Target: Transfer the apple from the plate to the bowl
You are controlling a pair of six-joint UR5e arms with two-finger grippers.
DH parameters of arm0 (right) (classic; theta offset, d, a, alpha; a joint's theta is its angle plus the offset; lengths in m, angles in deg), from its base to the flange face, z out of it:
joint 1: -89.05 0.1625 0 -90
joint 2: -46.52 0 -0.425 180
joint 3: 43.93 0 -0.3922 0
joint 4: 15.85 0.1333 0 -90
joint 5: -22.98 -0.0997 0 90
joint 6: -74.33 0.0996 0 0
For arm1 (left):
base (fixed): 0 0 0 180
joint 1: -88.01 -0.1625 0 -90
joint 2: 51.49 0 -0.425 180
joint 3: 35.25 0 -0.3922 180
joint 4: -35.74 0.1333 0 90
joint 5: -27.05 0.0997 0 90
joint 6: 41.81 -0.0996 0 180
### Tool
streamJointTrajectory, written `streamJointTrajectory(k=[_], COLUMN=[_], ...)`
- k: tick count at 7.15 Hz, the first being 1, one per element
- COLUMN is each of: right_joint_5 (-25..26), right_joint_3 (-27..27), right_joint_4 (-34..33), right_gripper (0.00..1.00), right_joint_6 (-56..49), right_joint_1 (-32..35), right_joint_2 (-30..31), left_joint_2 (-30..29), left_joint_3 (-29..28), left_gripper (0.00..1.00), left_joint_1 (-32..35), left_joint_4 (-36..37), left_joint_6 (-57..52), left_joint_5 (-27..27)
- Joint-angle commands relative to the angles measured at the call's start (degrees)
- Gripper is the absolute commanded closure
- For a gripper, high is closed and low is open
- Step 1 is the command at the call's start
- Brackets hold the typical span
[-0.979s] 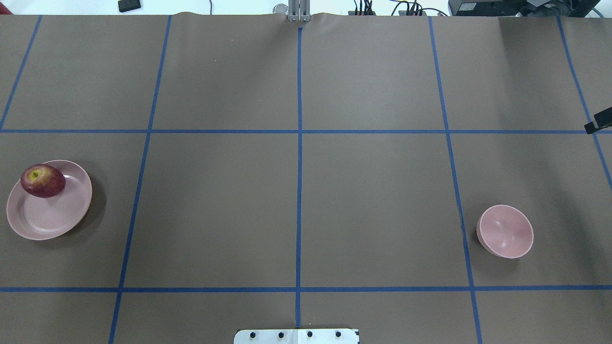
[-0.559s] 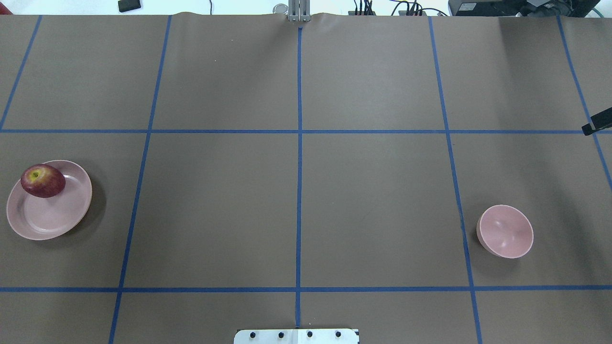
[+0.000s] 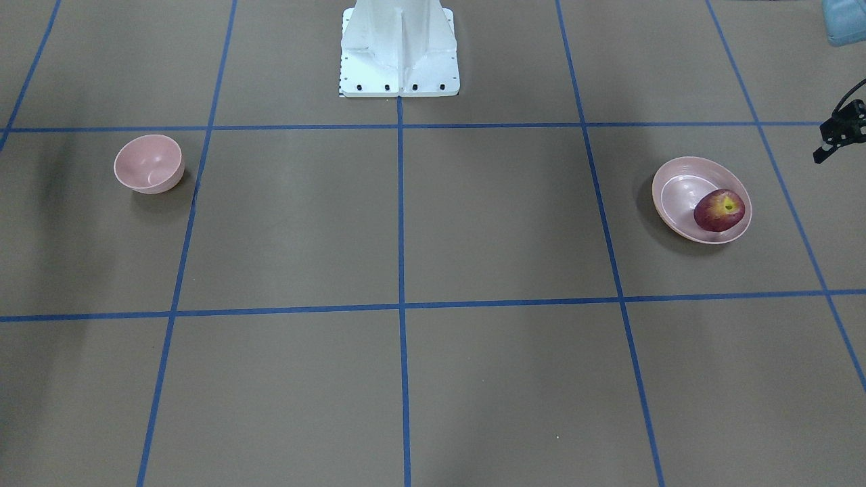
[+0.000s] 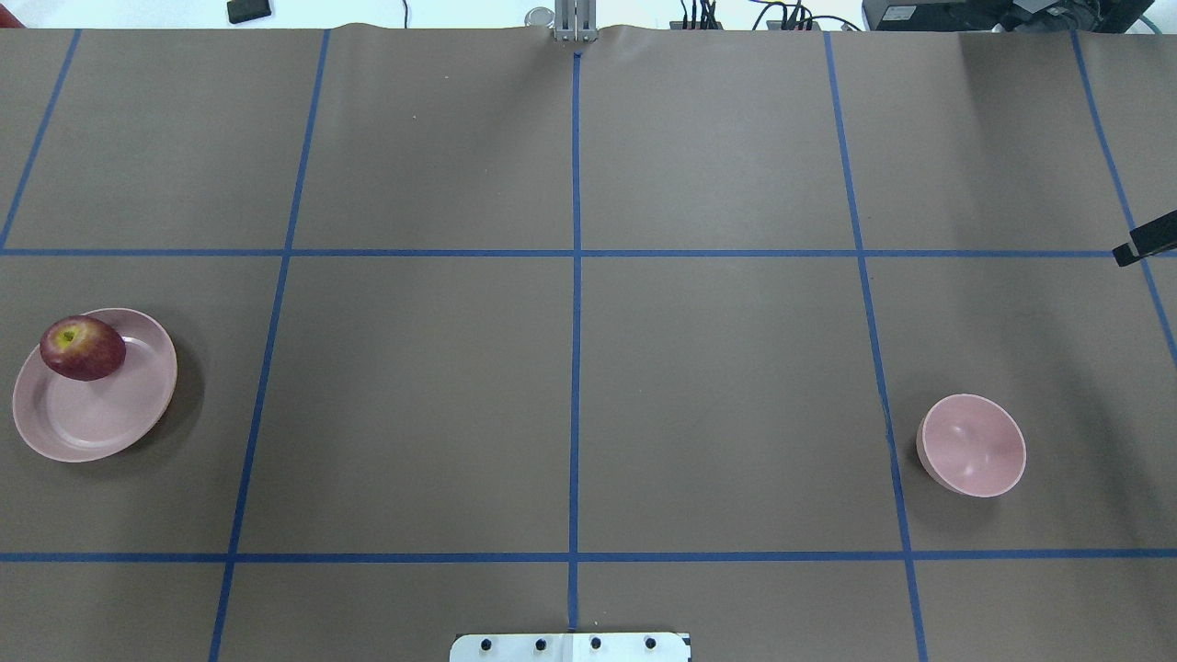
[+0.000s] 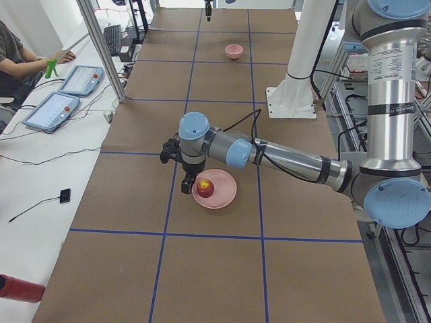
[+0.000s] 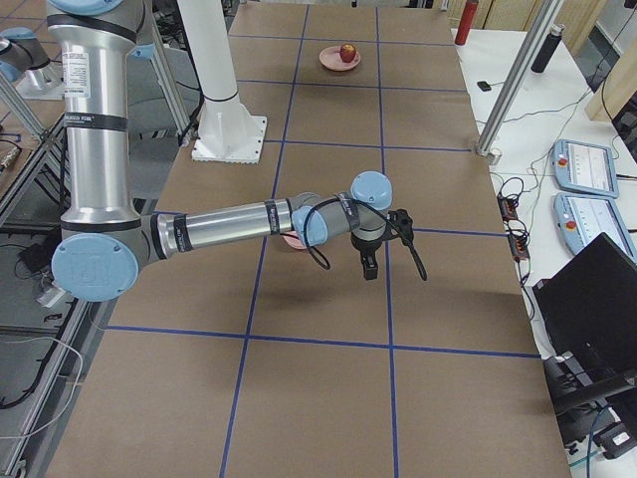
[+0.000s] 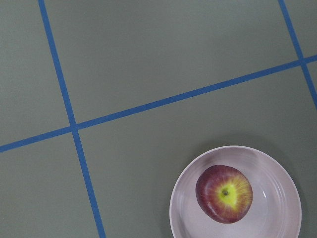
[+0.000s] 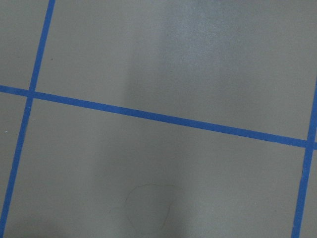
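Observation:
The dark red apple (image 4: 83, 348) lies on the far edge of the pale pink plate (image 4: 101, 423) at the table's left; it also shows in the front view (image 3: 719, 210) and left wrist view (image 7: 224, 193). The small pink bowl (image 4: 972, 446) stands empty far right. My left gripper (image 5: 184, 183) hangs above the table just beside the plate (image 5: 225, 192), apart from the apple; I cannot tell if it is open. My right gripper (image 6: 368, 261) hovers over bare table past the bowl; only a black tip of it (image 4: 1145, 241) shows overhead, state unclear.
The brown table is marked with a blue tape grid. The white robot base (image 3: 399, 54) stands at the near middle edge. An operator (image 5: 20, 60), tablets and a metal post (image 5: 101, 47) are beyond the far edge; a red bottle (image 5: 20, 288) lies off the table.
The black tip of my right gripper at the overhead view's right edge has crept slightly leftward. Apple, plate and bowl have not moved.

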Motion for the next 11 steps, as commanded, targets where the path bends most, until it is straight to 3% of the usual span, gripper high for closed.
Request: streamJointTrajectory(k=[1, 11], right_joint_5=[0.0, -0.1], right_joint_3=[0.1, 1.7], right_joint_4=[0.6, 0.7], right_gripper=[0.00, 0.00], right_joint_6=[0.1, 0.3], right_joint_1=[-0.4, -1.8], right_joint_2=[0.3, 0.6], left_joint_2=[0.1, 0.2], left_joint_3=[-0.1, -0.2], left_gripper=[0.02, 0.02], left_joint_1=[0.0, 0.1], left_joint_4=[0.0, 0.0], left_joint_6=[0.0, 0.1], left_joint_5=[0.0, -0.1])
